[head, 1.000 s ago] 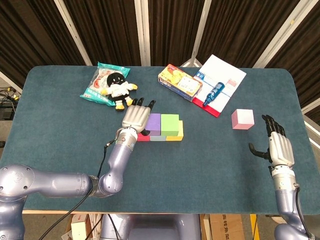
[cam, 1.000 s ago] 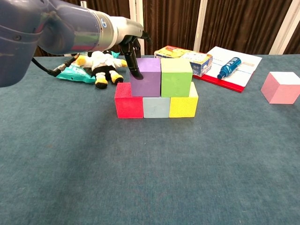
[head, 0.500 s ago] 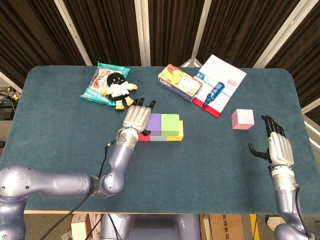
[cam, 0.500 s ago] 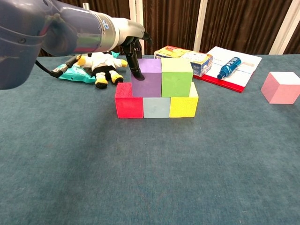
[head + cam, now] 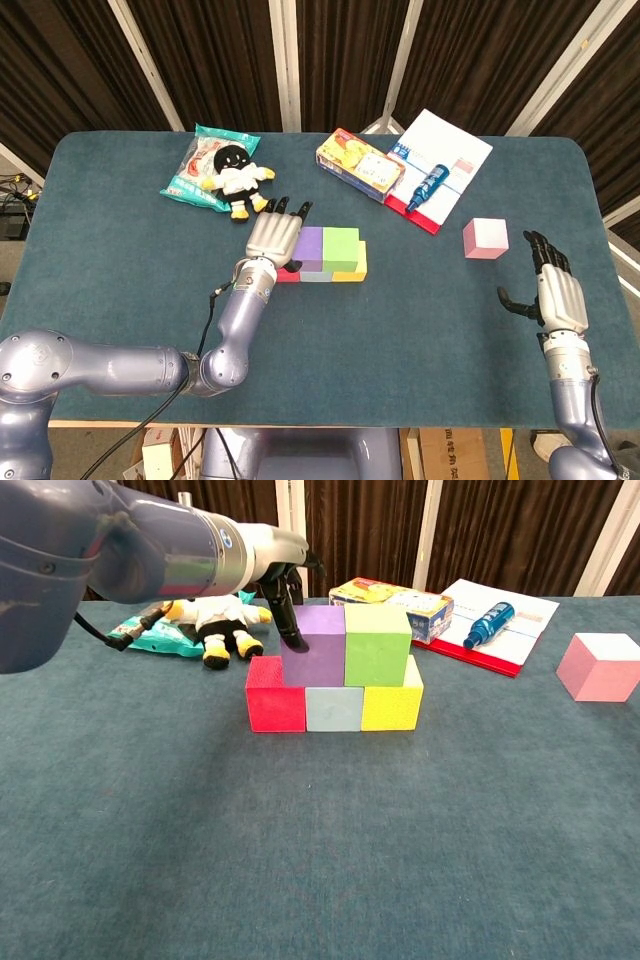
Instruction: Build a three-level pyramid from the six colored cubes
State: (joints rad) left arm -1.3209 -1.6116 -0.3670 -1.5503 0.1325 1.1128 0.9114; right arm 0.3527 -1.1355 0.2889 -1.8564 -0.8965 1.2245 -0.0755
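Head view, my left hand point(image 5: 273, 234): fingers spread, holding nothing, resting at the left face of the purple foam cube point(image 5: 307, 243), likely squaring it beside the green foam cube point(image 5: 340, 243).
Head view, my right hand point(image 5: 553, 290): open, empty, near the pink foam cube point(image 5: 485, 238), which sits apart, unstacked.
Chest view, base row: red foam cube point(image 5: 274, 696), grey foam cube point(image 5: 333, 707), yellow foam cube point(image 5: 391, 704), touching so they can carry the second level.
Chest view, fingertips point(image 5: 291, 632): touching the purple cube's left edge.

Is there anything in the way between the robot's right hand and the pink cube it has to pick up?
Nothing visible is. In the head view the right hand hangs open just in front of the pink cube, with only bare table between them. The book and blue bottle lie behind the cube, out of the way.
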